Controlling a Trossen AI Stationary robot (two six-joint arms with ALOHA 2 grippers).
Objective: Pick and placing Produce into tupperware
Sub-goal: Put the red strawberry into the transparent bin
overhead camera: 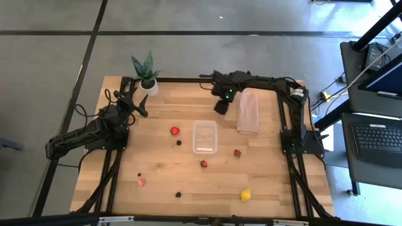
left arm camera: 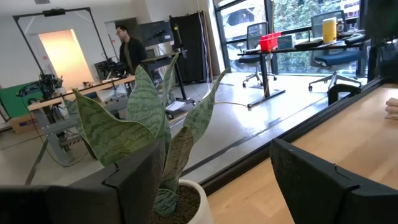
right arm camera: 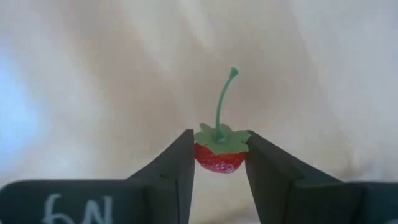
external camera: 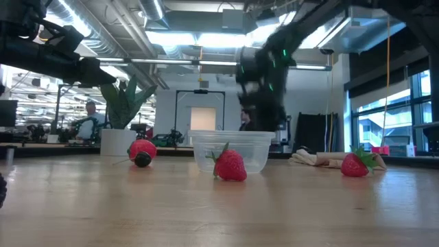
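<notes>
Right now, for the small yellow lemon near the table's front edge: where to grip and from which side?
Grip the small yellow lemon across its narrower middle, coming straight down from above. It lies alone on bare wood, nothing crowding it, so the fingers should fit down on both sides. Its rounded body may roll, so centre the grip.

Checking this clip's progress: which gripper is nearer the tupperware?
Right. The right gripper, shut on a strawberry, hangs just past the tupperware toward the folded cloth; the left gripper waits by the plant.

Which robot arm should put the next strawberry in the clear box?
The right one. Its hand is already shut on a strawberry and sits up near the folded cloth, close to the clear box. The left hand is open and empty, over by the potted plant.
</notes>
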